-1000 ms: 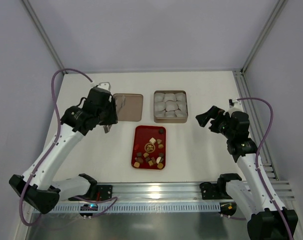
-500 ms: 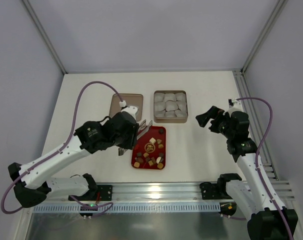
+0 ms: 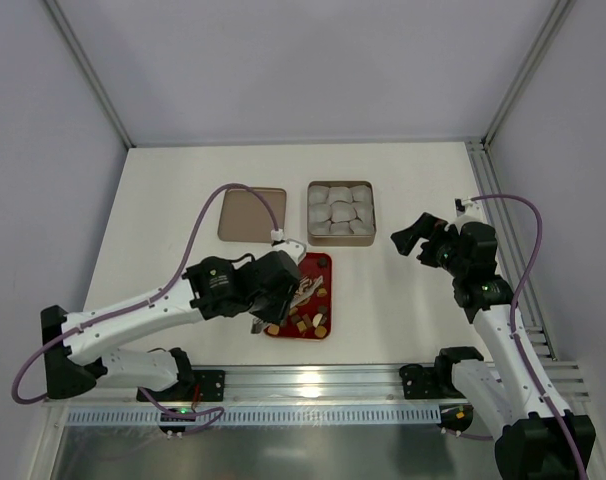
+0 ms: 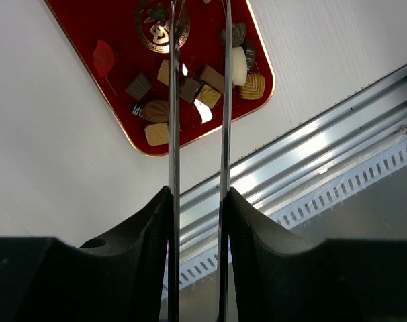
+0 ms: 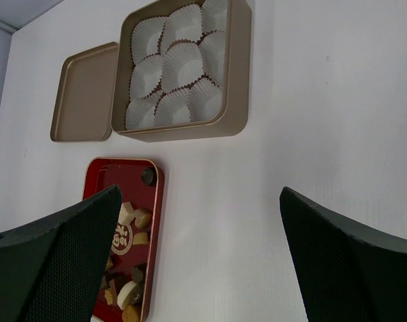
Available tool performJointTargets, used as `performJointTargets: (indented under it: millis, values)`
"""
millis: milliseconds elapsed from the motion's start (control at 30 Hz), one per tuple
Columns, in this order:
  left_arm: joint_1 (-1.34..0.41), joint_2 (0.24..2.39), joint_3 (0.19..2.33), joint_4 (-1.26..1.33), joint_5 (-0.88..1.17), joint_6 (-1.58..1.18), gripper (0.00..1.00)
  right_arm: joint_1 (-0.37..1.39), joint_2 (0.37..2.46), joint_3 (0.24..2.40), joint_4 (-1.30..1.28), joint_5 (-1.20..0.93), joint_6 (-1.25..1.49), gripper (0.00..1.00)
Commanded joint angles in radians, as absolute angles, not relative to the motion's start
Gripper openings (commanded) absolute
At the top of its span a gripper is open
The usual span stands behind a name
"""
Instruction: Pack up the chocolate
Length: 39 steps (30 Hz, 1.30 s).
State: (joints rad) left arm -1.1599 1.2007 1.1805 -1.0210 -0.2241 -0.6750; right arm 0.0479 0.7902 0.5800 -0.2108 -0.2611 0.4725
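The chocolate (image 4: 190, 87) lies loose in the red tray (image 4: 109, 20) directly under the left pincer (image 4: 198, 13), part open and empty, far nearer than the wide-open, empty right pincer (image 3: 415, 236)

A red tray (image 3: 277, 330) lies on the white counter (image 3: 163, 210), with a gold box (image 3: 340, 238) of white paper cups (image 5: 180, 67) beyond it, its lid (image 3: 245, 216) alongside.

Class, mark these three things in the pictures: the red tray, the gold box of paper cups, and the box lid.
red tray (image 4: 116, 30), left wrist view, bare floor of the tray.
gold box (image 5: 237, 74), right wrist view, its right wall.
box lid (image 5: 82, 94), right wrist view, middle of its inner face.
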Motion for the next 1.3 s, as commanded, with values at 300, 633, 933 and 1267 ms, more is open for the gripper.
performJointTargets:
  millis: [300,633,933,1267]
  values:
    - [-1.177,1.284,1.157,-0.902,-0.201,-0.664,0.37,0.044,0.792,0.618,-0.187,-0.256,0.454,1.00]
    - [-1.177,1.339,1.144,-0.873,-0.213,-0.646,0.37,0.044,0.788,0.620,-0.192,-0.261,0.456,1.00]
    - [-1.177,1.364,1.141,-0.851,-0.218,-0.634,0.37,0.043,0.790,0.617,-0.190,-0.259,0.456,1.00]
    - [-1.177,1.376,1.141,-0.839,-0.215,-0.629,0.36,0.044,0.790,0.615,-0.190,-0.262,0.454,1.00]
